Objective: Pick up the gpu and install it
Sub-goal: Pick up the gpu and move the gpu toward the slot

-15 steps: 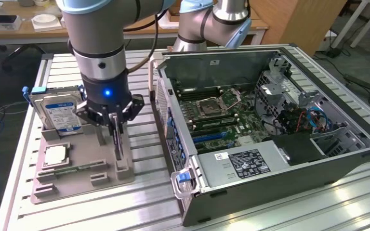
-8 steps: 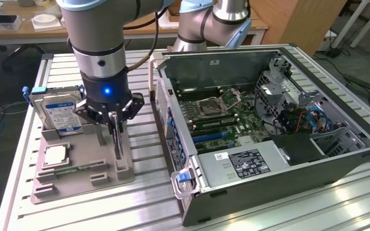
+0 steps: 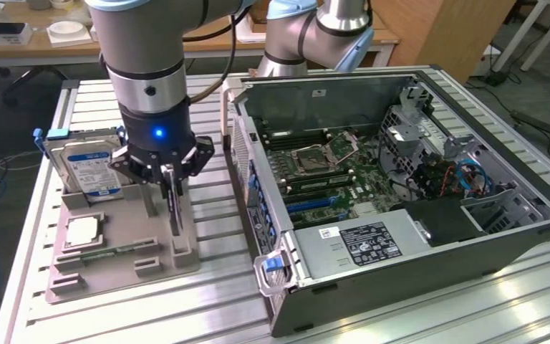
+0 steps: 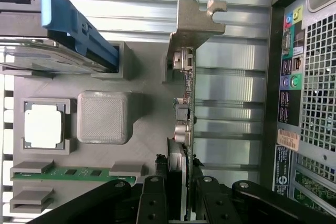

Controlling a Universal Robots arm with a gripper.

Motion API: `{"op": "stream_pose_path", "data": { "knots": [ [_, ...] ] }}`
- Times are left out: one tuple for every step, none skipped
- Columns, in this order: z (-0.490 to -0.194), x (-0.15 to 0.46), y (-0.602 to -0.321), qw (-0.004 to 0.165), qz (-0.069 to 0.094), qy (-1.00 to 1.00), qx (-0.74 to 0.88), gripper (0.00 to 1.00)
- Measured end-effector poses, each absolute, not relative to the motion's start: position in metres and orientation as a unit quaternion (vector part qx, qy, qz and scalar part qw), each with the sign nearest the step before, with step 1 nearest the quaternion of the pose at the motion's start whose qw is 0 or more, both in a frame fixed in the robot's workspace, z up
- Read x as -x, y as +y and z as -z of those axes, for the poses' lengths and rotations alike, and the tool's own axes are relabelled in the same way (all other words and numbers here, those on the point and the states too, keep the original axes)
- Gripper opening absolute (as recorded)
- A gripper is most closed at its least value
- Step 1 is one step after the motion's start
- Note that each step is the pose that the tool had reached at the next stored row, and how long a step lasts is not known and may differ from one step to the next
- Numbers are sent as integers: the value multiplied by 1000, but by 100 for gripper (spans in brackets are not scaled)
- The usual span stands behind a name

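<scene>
Clamps the gpu (image 3: 174, 211) in the gripper (image 3: 170, 188), fingers (image 4: 155, 203) pressed to both faces. Holds the card upright on edge, straight below the hand, at the grey fixture tray (image 3: 122, 271). Beside the hand: hard drive (image 3: 84, 168) on one side, open computer case (image 3: 399, 265) on the other.

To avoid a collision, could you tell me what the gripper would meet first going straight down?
The gripper is closed on the gpu, standing edgewise; straight down, it would probably meet the grey holder tray beneath the card first, though depth is unclear.
</scene>
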State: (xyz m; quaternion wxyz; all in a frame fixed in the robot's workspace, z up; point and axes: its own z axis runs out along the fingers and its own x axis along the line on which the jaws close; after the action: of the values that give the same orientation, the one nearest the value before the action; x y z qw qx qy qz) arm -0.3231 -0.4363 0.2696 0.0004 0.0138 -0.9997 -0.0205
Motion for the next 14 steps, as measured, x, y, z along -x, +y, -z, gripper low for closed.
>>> {"op": "stream_pose_path", "data": {
  "knots": [
    [-270, 323, -436, 0, 21, -1000, -14, 27],
    [-271, 323, -436, 0, 21, -1000, -14, 27],
    [-272, 323, -436, 0, 21, -1000, -14, 27],
    [-273, 323, -436, 1, 21, -1000, -14, 27],
    [-274, 323, -436, 0, 21, -1000, -14, 27],
    [-275, 323, -436, 0, 21, -1000, -14, 27],
    [-276, 323, -436, 0, 21, -1000, -14, 27],
    [-277, 323, -436, 0, 21, -1000, -14, 27],
    [-278, 323, -436, 0, 21, -1000, -14, 27],
    [-279, 323, -436, 0, 21, -1000, -14, 27],
    [-280, 323, -436, 0, 21, -1000, -14, 27],
    [-281, 323, -436, 0, 21, -1000, -14, 27],
    [-282, 323, -436, 0, 21, -1000, -14, 27],
    [-283, 323, -436, 0, 21, -1000, -14, 27]
  ]
}}
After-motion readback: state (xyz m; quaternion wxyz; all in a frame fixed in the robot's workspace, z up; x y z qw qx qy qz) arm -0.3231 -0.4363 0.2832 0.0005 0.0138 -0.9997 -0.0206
